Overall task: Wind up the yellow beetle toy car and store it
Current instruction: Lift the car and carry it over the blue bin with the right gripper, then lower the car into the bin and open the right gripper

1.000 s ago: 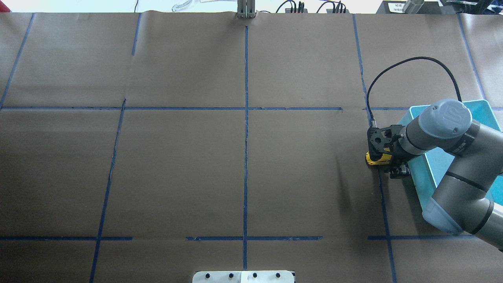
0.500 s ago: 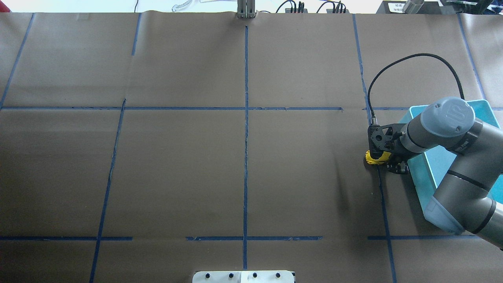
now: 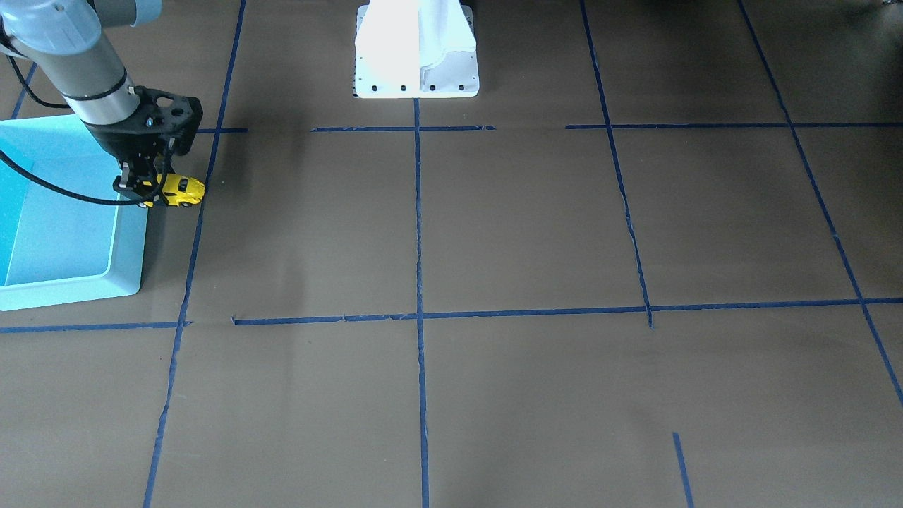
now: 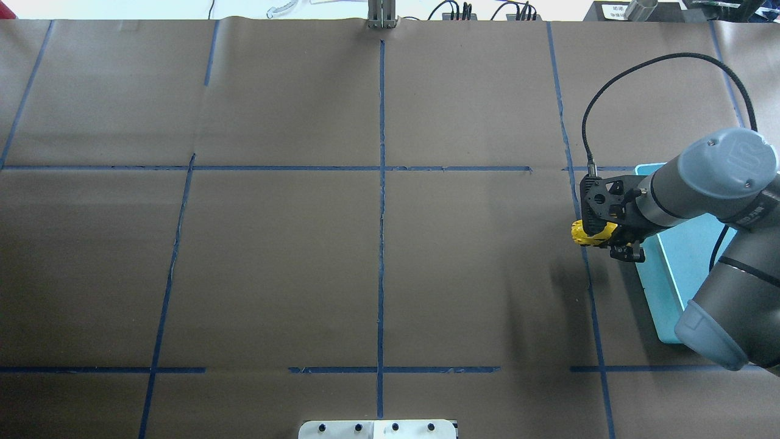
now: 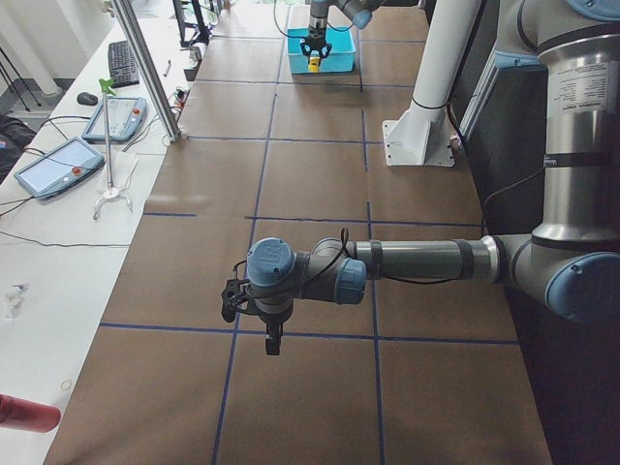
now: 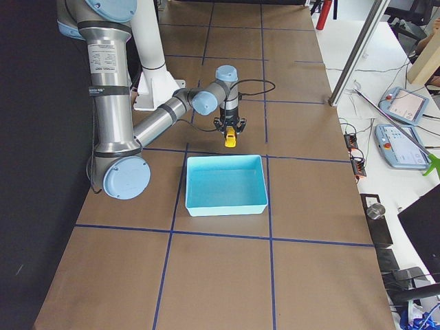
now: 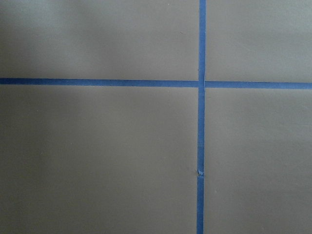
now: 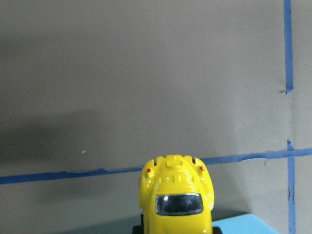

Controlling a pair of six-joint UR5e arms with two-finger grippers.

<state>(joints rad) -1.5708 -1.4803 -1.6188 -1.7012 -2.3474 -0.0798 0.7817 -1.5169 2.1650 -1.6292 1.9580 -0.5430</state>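
The yellow beetle toy car is small and bright yellow with dark windows. My right gripper is shut on its front half, and its tail points away from the turquoise bin. The front view shows the car a little above the paper, just beyond the bin's rim. It fills the bottom of the right wrist view, with a corner of the bin below it. My left gripper hangs over the paper at the table's other end, and I cannot tell whether it is open or shut.
Brown paper with a blue tape grid covers the table. The robot's white base stands at the middle of the near edge. Tablets and cables lie on a white bench beyond the far edge.
The right arm has swung and risen, carrying the yellow car slightly up and toward the bin side. The gripper stays shut on it.
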